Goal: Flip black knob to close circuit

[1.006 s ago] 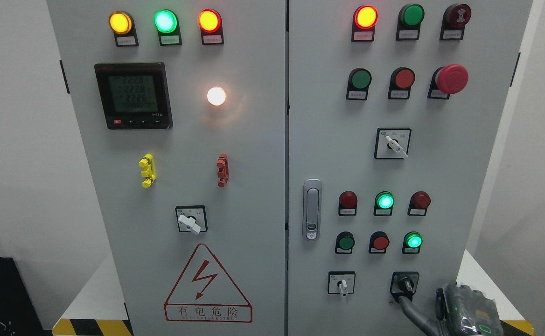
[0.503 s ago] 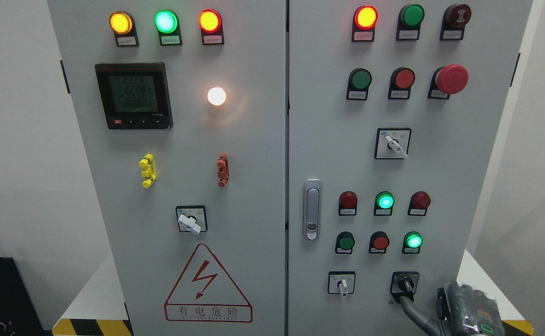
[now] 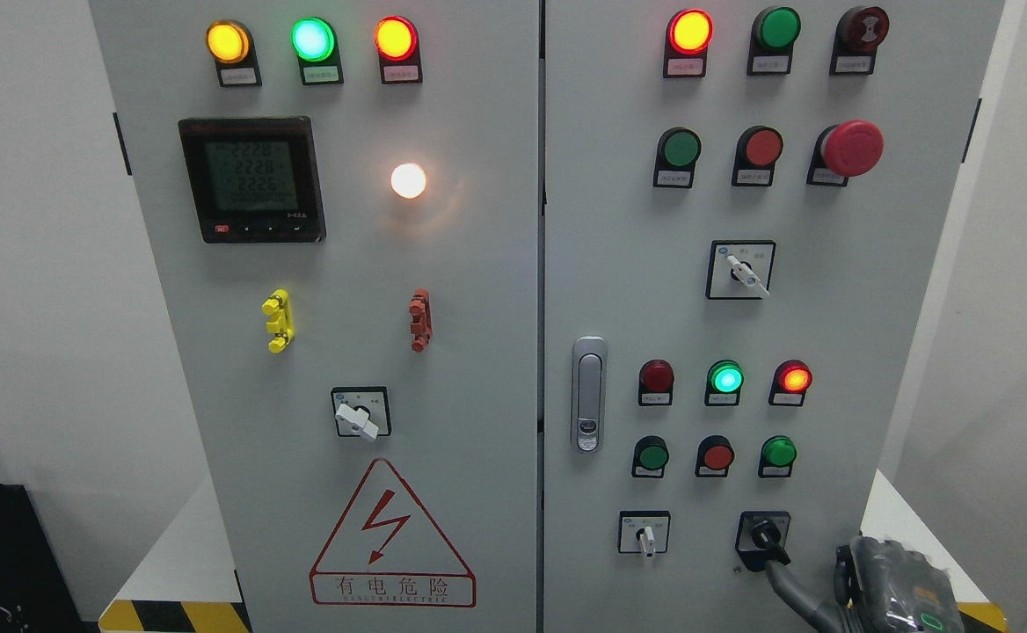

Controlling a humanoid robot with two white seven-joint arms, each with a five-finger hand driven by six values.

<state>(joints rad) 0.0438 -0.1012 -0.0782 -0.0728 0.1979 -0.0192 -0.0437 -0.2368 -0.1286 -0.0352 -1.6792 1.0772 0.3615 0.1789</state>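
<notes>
The right robot hand [image 3: 896,585] showed at the cabinet's lower right corner, wrapped in grey and black casing. One grey finger [image 3: 786,576] reached up and left to the black knob [image 3: 767,534]; it seemed to touch the knob's lower end, but whether the robot hand gripped it or was merely pressed against it could not be told. The black knob sat on its black plate at the bottom right of the right door [image 3: 900,290], its lever tilted toward the lower right.

Beside it to the left stood one white selector switch [image 3: 645,534]; a second white selector switch [image 3: 745,273] was mid-door. Above the knob ran a row of three push buttons: green, red, green [image 3: 778,454]. Above these were three lamps, of which the middle green lamp [image 3: 725,378] and the right red lamp [image 3: 794,378] glowed. One red mushroom button [image 3: 852,148] stood near the upper right edge. One metal door handle [image 3: 588,394] lay by the door's left edge.

The left door [image 3: 478,264] carried three lit lamps along its top edge, one digital meter [image 3: 251,179], one white lamp [image 3: 408,180], and one red warning triangle [image 3: 390,536] at its bottom edge.
</notes>
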